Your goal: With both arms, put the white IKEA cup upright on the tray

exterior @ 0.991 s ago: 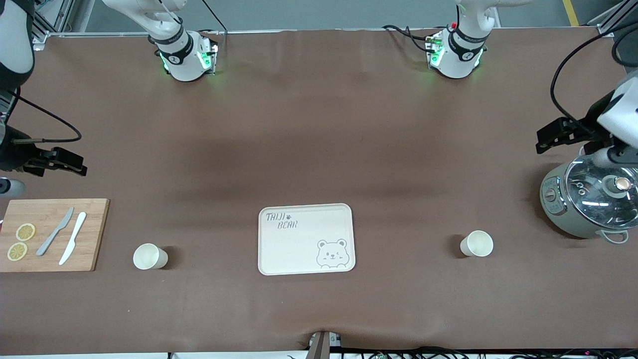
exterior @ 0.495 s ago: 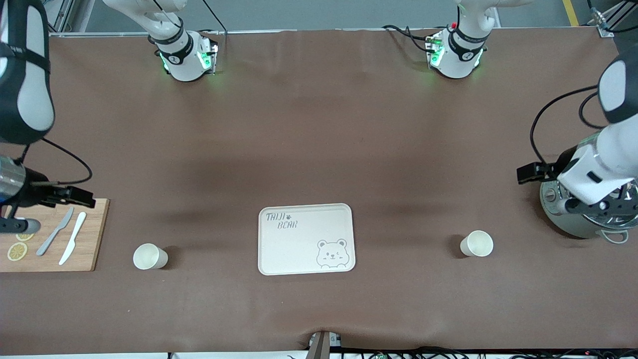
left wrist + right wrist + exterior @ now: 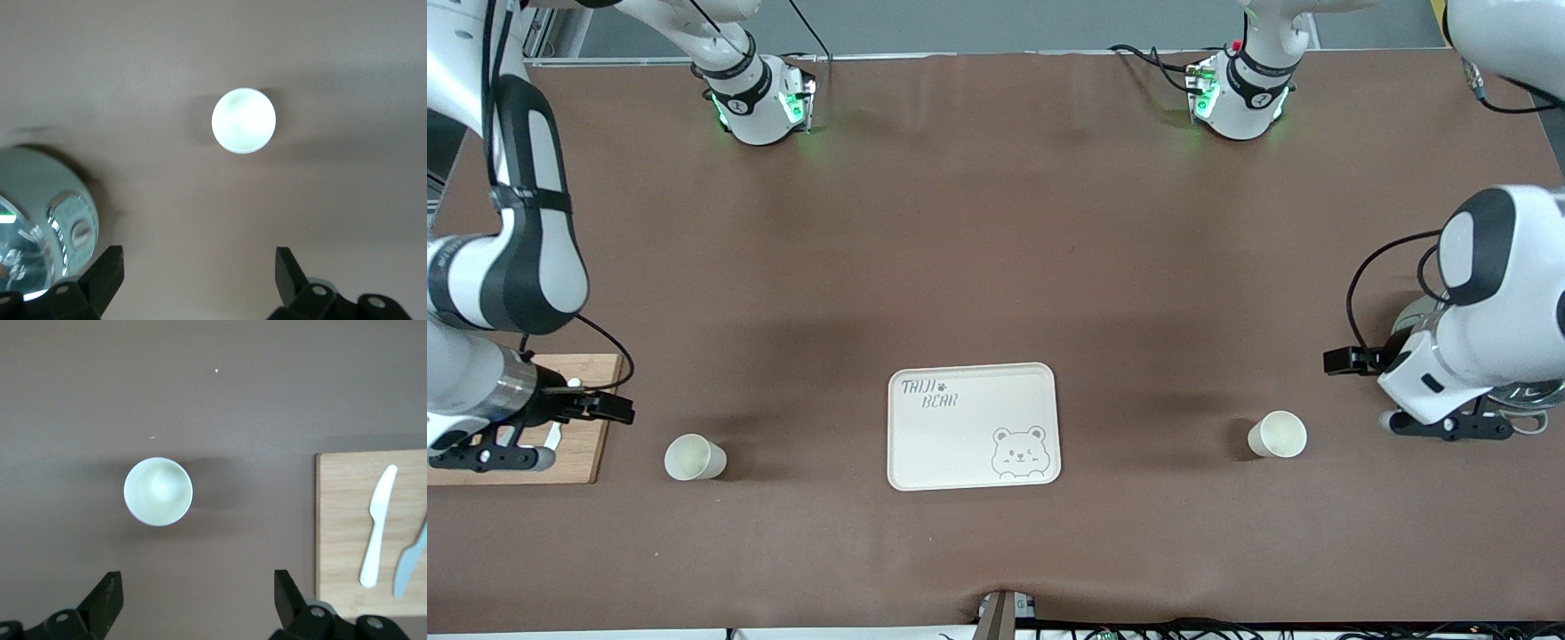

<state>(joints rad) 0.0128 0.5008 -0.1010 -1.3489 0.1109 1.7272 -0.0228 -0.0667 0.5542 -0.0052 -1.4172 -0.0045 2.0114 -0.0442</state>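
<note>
On tray (image 3: 969, 444), grey bear, apparently winking.

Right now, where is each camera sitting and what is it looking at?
Front view: high across the table, facing both robots' bases; it shows the tray, two white cups and both arms.
Left wrist view: on the left arm's wrist, looking straight down at the cup at the left arm's end; the open left gripper shows.
Right wrist view: on the right arm's wrist, looking down at the cup at the right arm's end and the cutting board; the open right gripper shows.
Shared: each wrist view's cup also appears in the front view.
</note>
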